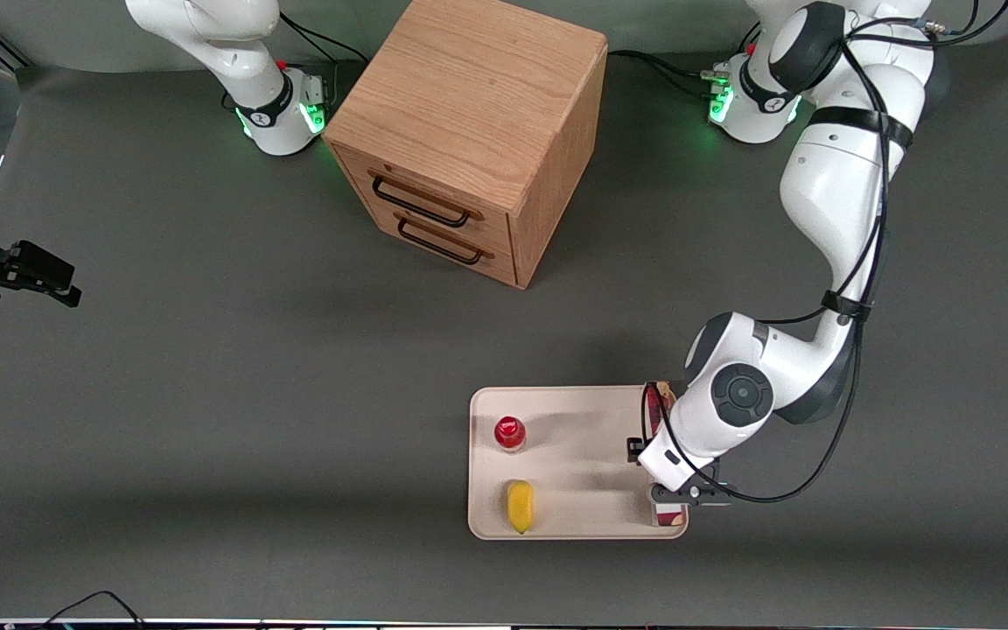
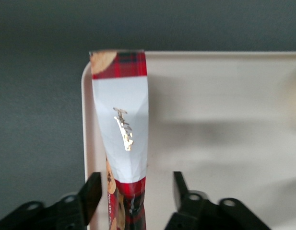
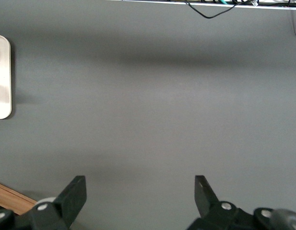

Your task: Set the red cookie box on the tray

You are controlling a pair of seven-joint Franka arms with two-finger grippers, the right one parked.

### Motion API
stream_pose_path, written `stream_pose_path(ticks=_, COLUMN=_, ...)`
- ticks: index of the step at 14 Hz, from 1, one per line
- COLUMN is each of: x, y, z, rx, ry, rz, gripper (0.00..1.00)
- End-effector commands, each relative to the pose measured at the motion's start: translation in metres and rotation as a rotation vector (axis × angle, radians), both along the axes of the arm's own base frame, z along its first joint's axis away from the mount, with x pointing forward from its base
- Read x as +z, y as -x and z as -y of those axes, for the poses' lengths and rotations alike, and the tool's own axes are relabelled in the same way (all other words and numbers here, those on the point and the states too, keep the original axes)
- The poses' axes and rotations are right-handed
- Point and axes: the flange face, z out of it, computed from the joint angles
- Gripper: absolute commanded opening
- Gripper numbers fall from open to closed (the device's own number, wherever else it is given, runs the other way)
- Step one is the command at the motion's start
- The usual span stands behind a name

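left arm bent low over the tray (image 1: 574, 411), wrist pointing down at its edge toward the working arm's end. gripper (image 2: 136, 191) hung with fingers (image 2: 92, 189) spread, not pinching the box (image 2: 123, 129). box stood on its thin edge along the tray's rim. bottle (image 1: 510, 433) and a yellow item (image 1: 520, 506) sat on the tray.

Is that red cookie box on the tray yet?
Yes: the red cookie box lies along the tray edge, between the open tool fingers.
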Motion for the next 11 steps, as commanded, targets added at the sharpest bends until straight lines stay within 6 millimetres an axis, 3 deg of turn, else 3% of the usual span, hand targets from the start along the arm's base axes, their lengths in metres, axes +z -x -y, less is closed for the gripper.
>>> stream_pose_path(ticks=1, x=0.051, y=0.007, z=-0.024, rx=0.033, ry=-0.012, rz=0.042, gripper=1.0)
stream_pose_path(ticks=4, x=0.114, y=0.021, z=-0.038, rx=0.069, ry=0.026, rz=0.068, gripper=1.0)
stream_pose_path(ticks=5, x=0.147, y=0.032, z=-0.046, rx=0.093, ry=0.05, rz=0.075, gripper=1.0)
stream_pose_path(ticks=8, x=0.242, y=0.071, z=-0.087, rx=0.149, ry=-0.016, rz=-0.027, gripper=1.0)
stream_pose_path(ticks=11, x=0.31, y=0.112, z=-0.13, rx=0.14, ry=-0.089, rz=-0.096, gripper=1.0)
